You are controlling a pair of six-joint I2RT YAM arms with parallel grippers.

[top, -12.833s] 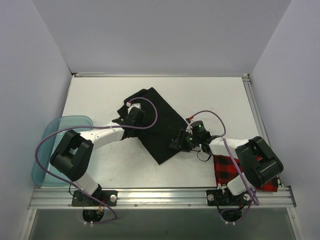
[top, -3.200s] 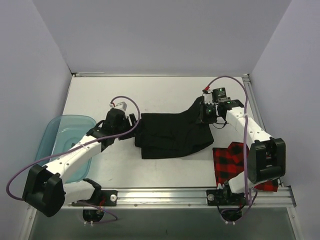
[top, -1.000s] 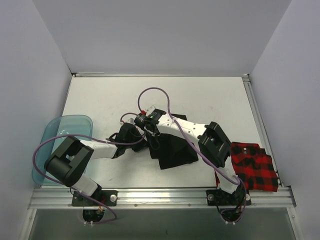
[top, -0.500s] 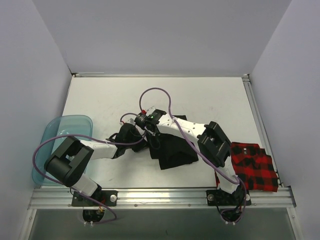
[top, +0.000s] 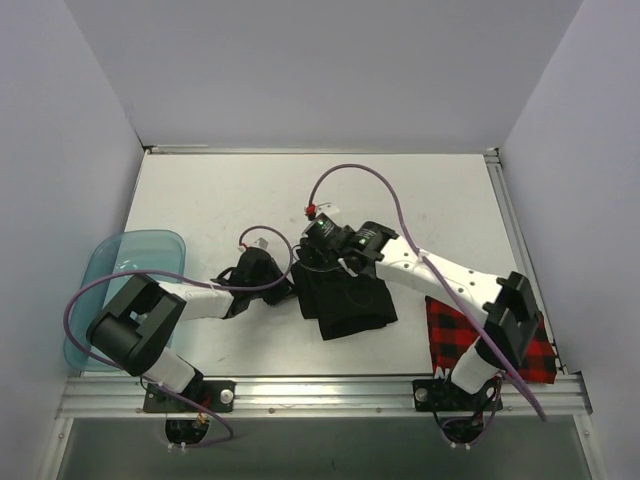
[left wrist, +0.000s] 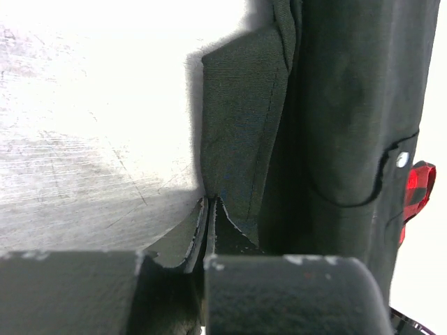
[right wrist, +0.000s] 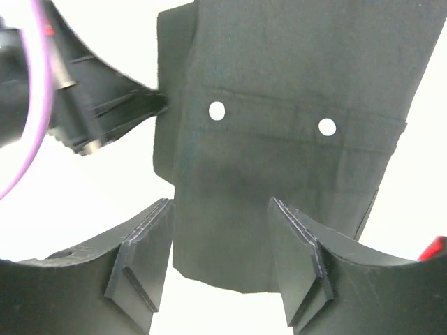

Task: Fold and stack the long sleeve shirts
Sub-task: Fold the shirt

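Note:
The black long sleeve shirt (top: 348, 300) lies folded in a compact pile at the table's middle. My left gripper (top: 284, 286) rests low at the pile's left side, shut on a flap of the shirt's edge (left wrist: 237, 139). In the left wrist view the fingertips (left wrist: 208, 204) meet where that flap ends. My right gripper (top: 322, 260) hovers over the pile's far end, open, with nothing between its fingers (right wrist: 143, 258). Below it the black cloth shows two white buttons (right wrist: 216, 110). The red-and-black check shirt (top: 462, 330) lies at the near right, partly under my right arm.
A translucent teal tub (top: 105, 285) sits at the table's left edge. My right forearm (top: 450, 280) stretches across the near right. A metal rail (top: 320, 390) runs along the front edge. Grey walls close in the table on three sides.
My right gripper has opened and let go of the black shirt, then pulled back to the right and away. Its elbow now covers part of the check shirt. The left gripper has stayed put.

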